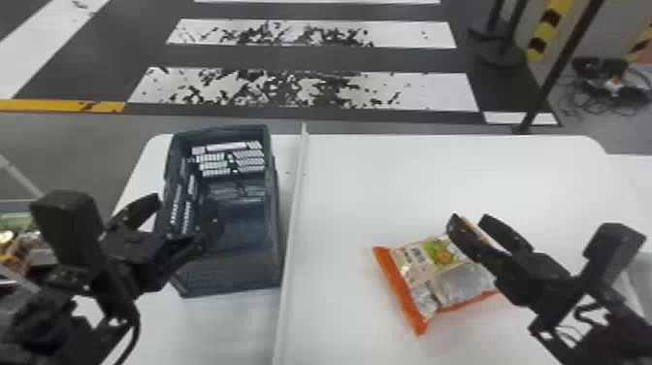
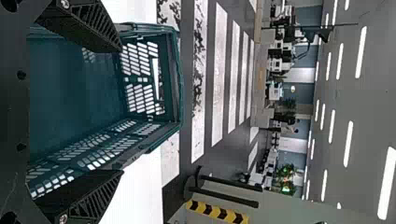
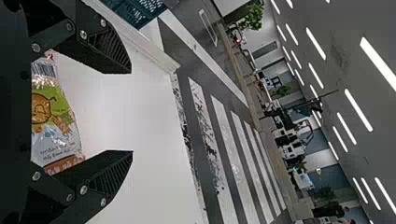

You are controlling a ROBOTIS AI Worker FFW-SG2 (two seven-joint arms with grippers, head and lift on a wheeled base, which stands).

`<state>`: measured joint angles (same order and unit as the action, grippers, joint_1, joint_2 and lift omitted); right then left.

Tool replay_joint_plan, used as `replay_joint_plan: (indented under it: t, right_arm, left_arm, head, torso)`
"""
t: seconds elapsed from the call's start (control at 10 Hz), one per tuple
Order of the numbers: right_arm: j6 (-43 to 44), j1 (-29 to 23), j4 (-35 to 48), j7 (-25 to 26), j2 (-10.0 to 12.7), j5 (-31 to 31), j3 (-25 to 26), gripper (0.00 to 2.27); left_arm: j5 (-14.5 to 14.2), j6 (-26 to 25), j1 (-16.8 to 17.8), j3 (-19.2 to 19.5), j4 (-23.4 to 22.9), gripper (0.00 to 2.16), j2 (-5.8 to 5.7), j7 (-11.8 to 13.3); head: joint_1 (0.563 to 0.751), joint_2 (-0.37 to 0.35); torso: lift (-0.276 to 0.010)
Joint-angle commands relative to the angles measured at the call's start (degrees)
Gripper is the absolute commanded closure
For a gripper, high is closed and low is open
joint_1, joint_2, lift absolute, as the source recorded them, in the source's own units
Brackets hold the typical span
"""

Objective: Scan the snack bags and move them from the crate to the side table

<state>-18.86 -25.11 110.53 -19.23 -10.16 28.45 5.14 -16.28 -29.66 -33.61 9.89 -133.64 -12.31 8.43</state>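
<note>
Left gripper [image 1: 187, 208] spread open by crate [image 1: 233, 276]. Right gripper [image 1: 469, 216] open too, snack bag [image 1: 417, 262] near it; white surface [image 1: 364, 194] runs beyond its fingertips to far edge.

We can pass above the counter [image 1: 349, 194] between the raised strip [image 1: 295, 208] and the snack bag [image 1: 422, 267]; the crate [image 1: 228, 279] blocks us sideways with its walls, its top open.

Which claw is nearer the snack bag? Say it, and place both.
Right. The right claw is over the snack bag's right part; the left claw is at the crate, across the divider.
</note>
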Motion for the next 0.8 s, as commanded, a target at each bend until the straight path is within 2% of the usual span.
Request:
replay_joint_plan:
  t: [0.0,0.3,0.5,0.7]
  right_arm:
    - [-3.07,2.78,-0.32,0.42,1.9,-1.9,-2.07,2.25]
    - [-5.89,7.18,-5.68,0.69,5.07,-7.27,-7.43,2.25]
    - [-5.71,6.92,-6.47,1.65,5.77,-8.32,-9.27,2.25]
    - [-5.89,4.45,-5.77,2.0,5.86,-8.14,-9.62,2.25]
  left_arm:
    - [-0.86,-0.01,-0.06,0.04,0.05,0.07,-1.49,0.01]
    - [-2.18,-0.01,-0.06,-0.05,0.05,0.07,-1.75,0.53]
    - [-2.97,-0.01,-0.14,-0.05,-0.13,0.07,-2.01,0.97]
    - [-3.06,-0.01,-0.06,-1.01,-0.21,0.07,-2.01,1.15]
  head:
    - [0.695,0.072]
    - [0.695,0.131]
    - [0.695,0.177]
    - [0.695,0.189]
  torso:
    - [-0.087]
    - [-0.087]
    - [-0.087]
    - [-0.087]
